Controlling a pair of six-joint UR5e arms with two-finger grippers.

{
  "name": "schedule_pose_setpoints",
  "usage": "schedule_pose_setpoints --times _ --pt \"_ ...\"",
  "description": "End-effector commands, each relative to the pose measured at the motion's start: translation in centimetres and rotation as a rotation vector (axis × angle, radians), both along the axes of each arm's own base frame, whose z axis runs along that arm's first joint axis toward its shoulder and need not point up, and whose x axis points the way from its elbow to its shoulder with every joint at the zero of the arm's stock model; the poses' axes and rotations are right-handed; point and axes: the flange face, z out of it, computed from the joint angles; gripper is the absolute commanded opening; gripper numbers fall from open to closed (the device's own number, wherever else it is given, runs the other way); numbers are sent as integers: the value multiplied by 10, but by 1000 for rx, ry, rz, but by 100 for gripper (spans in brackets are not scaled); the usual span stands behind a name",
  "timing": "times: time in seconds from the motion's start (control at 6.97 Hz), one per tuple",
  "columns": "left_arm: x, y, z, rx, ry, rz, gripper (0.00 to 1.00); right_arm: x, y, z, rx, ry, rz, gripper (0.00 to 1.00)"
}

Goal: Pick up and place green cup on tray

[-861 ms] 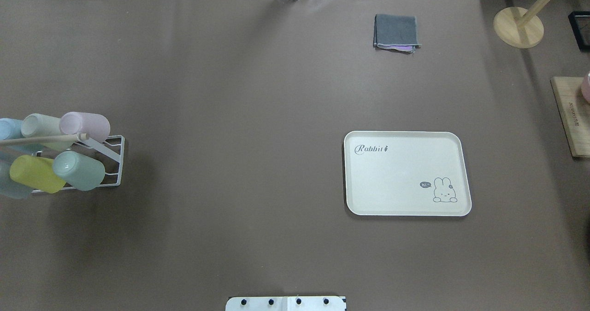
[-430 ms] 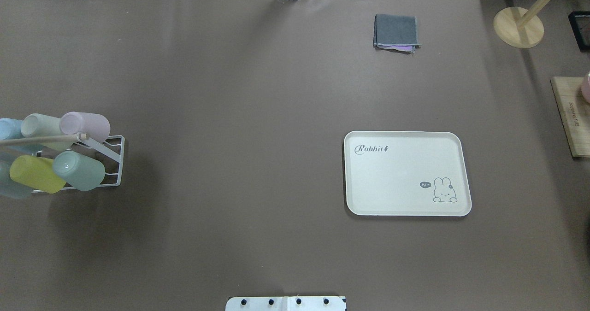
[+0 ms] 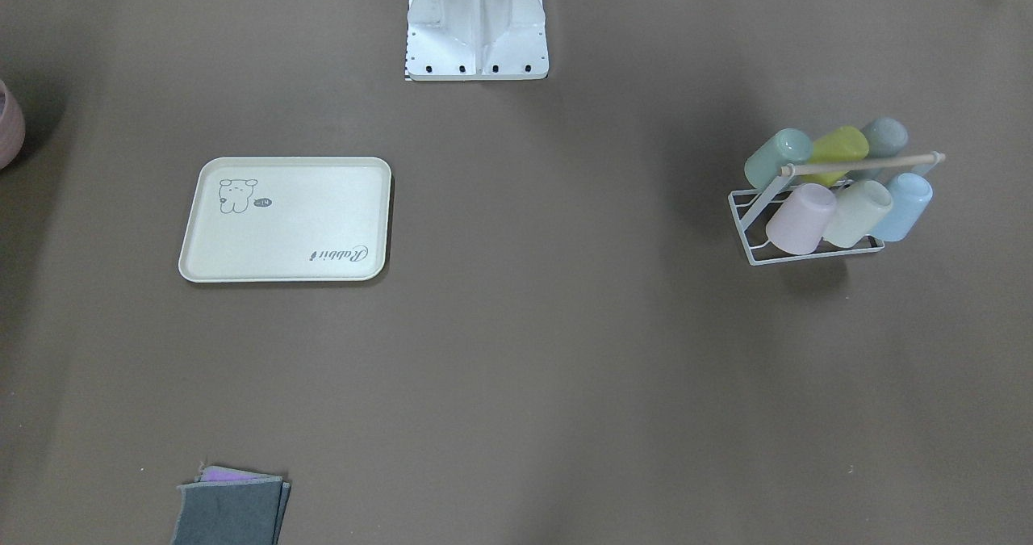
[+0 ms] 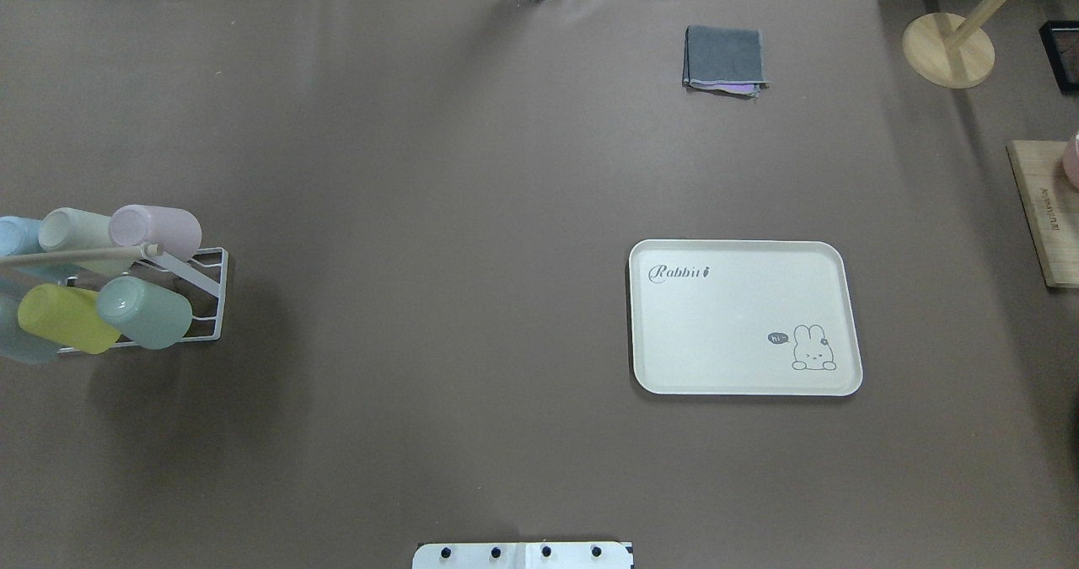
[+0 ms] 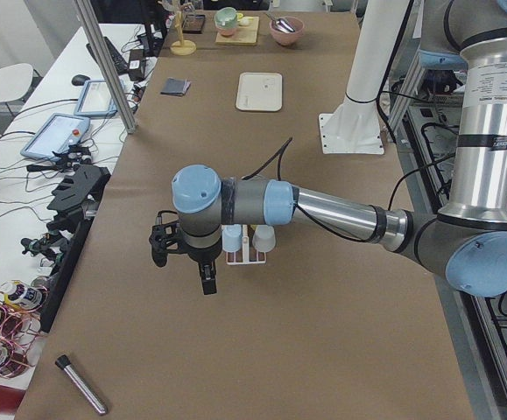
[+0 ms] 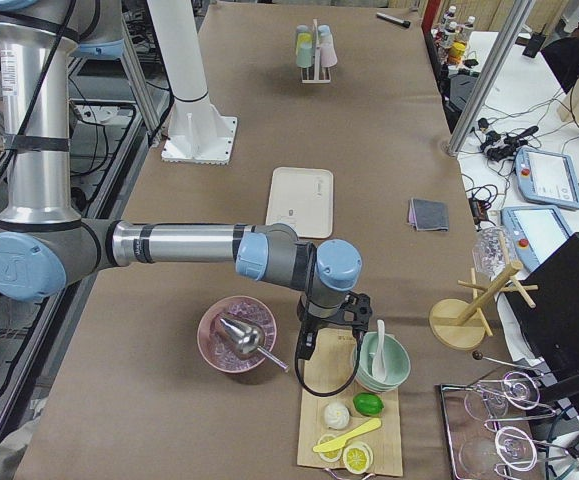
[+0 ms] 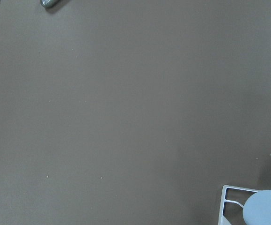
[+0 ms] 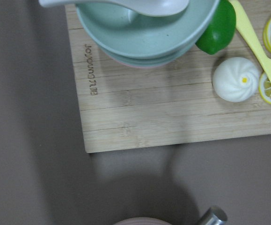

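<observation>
Six cups (image 4: 63,318) crowded one rack (image 4: 222,295) at the counter (image 4: 506,215) left edge; left claw (image 5: 205,278), openness untellable, could've knocked neighbours of green cup (image 4: 143,312).

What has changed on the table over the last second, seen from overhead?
Nothing visibly changed in the overhead view. The green cup sits on the white rack, the tray holds nothing, and the folded grey cloth lies near the far edge, all as before. No arm shows there then or now.
</observation>
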Motion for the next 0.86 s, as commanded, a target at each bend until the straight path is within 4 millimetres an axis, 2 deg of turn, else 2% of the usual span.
schedule_pose_setpoints --times 0.0,0.14,0.29,0.43,0.57,0.72 --pt "1 2 -23 -8 0 2 98 -44 -14 -44 -15 -12 20 100" --pt "0 -9 -11 -1 -7 31 98 -66 -18 -54 -14 -14 -2 100" --pt "-3 -31 3 16 -6 88 98 -91 -21 -68 -39 -24 2 100" --pt "-3 -34 0 33 -6 96 98 -110 -24 -84 -55 -24 22 99" --pt "-4 -42 -22 71 -6 95 98 -137 -28 -95 -40 -53 23 99" --pt "-3 -42 -34 96 -8 94 98 -172 -40 -122 -54 -55 31 99"
